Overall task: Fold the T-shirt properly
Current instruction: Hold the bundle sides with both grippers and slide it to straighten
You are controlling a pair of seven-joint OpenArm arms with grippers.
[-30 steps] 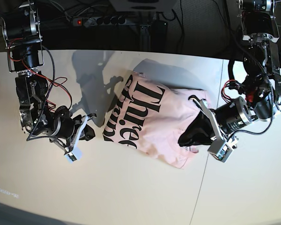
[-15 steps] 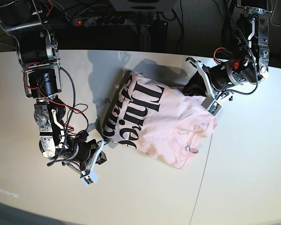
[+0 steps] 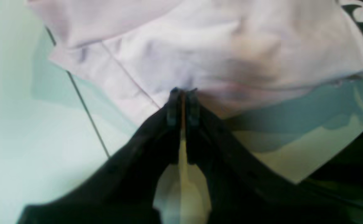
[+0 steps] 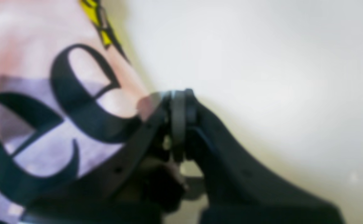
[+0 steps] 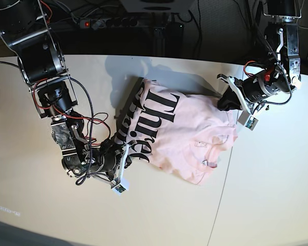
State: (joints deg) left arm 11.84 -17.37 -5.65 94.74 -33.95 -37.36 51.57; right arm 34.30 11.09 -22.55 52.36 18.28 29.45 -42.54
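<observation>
pink T-shirt (image 5: 179, 136) lying mid-table (image 5: 159, 215) with the lettering up, left claw (image 3: 183, 93) pinched tight on its right edge, right claw (image 4: 180, 96) shut and empty over the left edge

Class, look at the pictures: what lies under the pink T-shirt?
The T-shirt lies on the pale table, bare all around it. A seam in the table runs under its edge; anything else beneath is covered.
</observation>
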